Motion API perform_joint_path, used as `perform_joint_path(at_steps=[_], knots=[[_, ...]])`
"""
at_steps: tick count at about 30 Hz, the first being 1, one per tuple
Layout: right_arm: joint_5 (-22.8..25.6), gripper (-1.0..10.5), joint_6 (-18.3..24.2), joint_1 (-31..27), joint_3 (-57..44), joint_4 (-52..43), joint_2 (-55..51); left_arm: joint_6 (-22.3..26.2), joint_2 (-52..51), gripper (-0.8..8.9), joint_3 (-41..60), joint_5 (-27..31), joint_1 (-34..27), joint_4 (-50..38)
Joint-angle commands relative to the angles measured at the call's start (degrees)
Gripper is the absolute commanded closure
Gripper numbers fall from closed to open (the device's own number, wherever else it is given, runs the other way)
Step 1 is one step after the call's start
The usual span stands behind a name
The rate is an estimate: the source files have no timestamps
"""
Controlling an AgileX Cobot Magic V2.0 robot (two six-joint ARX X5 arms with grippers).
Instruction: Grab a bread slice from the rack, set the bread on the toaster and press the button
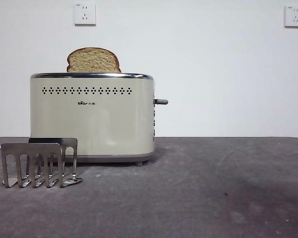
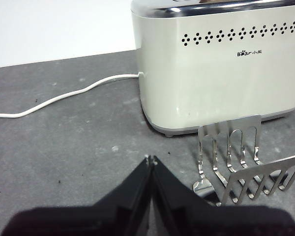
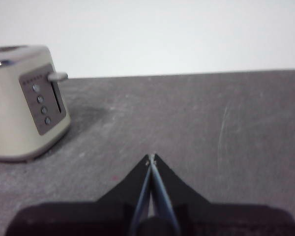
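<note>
The slice of bread (image 1: 93,60) stands upright in the top of the cream toaster (image 1: 92,116), its domed crust showing above the chrome rim. On the toaster's right end the grey lever (image 1: 161,101) sits high. The metal rack (image 1: 38,162) stands in front of the toaster's left corner with nothing in its slots. My left gripper (image 2: 151,160) is shut, low over the table beside the rack (image 2: 243,160) and short of the toaster (image 2: 216,64). Off to the toaster's lever side (image 3: 57,76), my right gripper (image 3: 151,157) is shut and holds nothing. Neither arm shows in the front view.
A white power cord (image 2: 64,98) runs from the toaster's end across the dark grey table (image 1: 213,188). A panel of round buttons (image 3: 41,101) sits beside the lever slot. Two wall sockets (image 1: 84,14) hang on the white wall behind.
</note>
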State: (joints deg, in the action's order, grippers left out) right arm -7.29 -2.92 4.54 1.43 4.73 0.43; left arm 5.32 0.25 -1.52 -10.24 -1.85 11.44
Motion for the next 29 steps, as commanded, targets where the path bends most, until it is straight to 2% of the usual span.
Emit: perform_joint_path(at_steps=[1,9,29], knots=[[0.4,9.5,-2.3,0.0,-1.1,0.9,-0.4,-0.3,-0.1,8.17,0.5,-0.3,-0.2,0.6],[0.2,9.5,-3.2,0.0,-1.1,5.1,-0.4,-0.3,-0.1,8.17,0.5,-0.3,-0.2,0.6],[0.2,9.5,-3.2,0.0,-1.1,4.8,-0.4,-0.3,-0.1,8.17,0.5,-0.3,-0.2,0.6]])
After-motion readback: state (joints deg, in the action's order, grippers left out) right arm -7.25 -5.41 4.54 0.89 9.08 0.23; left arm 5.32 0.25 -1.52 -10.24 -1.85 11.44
